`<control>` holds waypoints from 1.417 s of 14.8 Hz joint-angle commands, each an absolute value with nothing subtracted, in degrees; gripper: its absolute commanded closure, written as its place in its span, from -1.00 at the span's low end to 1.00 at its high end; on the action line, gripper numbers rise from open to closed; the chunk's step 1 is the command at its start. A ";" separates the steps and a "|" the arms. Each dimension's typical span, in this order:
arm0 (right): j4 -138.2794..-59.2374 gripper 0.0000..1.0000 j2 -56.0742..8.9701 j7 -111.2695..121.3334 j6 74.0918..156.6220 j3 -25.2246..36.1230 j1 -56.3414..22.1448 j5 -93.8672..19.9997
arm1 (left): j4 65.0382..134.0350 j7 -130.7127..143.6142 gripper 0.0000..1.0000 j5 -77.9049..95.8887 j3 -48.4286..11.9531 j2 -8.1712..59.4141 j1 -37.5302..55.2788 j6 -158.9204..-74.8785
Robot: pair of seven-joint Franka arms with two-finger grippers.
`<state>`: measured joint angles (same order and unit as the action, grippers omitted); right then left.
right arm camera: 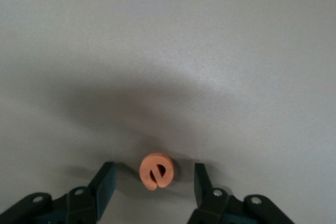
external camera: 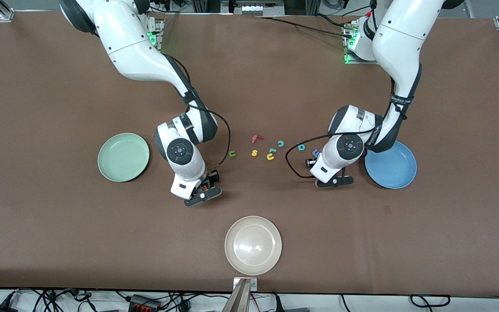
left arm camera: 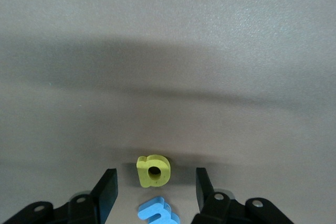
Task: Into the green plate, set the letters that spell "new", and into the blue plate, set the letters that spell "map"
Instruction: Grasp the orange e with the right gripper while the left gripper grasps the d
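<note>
Brown tabletop carries it all, both arms down low and working. Green plate sits toward the right arm's end, blue plate toward the left arm's end with the left arm's elbow over its rim, both plates bare as far as visible; cream-white plate nearest the front camera, not part of the task. Right gripper is low over the tabletop beside the green plate, between it and the letter cluster; the right wrist view shows its fingers parted, one each side of the orange "e", gaps both sides, no contact yet, letter lying flat just ahead of the fingertips and roughly centred. Left gripper is low beside the blue plate; the left wrist view shows fingers parted about the same, yellow "a" flat between them and untouched, blue "m" lying just beside the "a", deeper in the gap toward the palm. Judgement: the close on the "a" could catch the "m" too, both go to blue anyway. Loose letters in the middle row: green "n", teal "p", then the non-task red "f", yellow "s", teal "c", yellow u-shape. Pinkish-red "w" not found in any view. Nothing held by either arm.
</note>
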<state>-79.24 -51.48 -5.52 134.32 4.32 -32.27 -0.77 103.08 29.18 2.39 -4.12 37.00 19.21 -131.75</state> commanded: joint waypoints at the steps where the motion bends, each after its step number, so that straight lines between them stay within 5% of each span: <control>1: -77.70 -0.18 -52.21 -6.06 134.30 3.96 -32.17 -1.32 | 103.27 29.53 -0.12 3.34 -3.78 37.18 19.60 -132.63; 4: -77.69 -0.06 -52.21 -6.06 134.47 3.96 -32.08 -1.32 | 103.18 29.53 0.09 3.34 -3.78 37.71 19.51 -132.63; 7: -77.70 0.11 -52.21 -5.98 134.47 3.96 -31.91 -1.32 | 103.01 29.36 0.74 3.34 -3.78 37.62 19.34 -132.45; 12: -77.61 0.20 -52.38 -5.89 134.47 3.96 -31.73 -1.23 | 102.57 28.30 0.81 3.08 -3.26 34.03 18.37 -129.92; 17: -77.70 0.88 -51.86 -5.98 133.95 4.04 -31.64 -1.32 | 102.13 18.67 0.80 2.37 -2.90 27.87 13.46 -122.01; 21: -78.66 0.91 -47.92 -7.02 127.92 4.04 -30.16 -1.58 | 102.30 7.58 0.80 1.15 -2.64 26.28 7.66 -117.16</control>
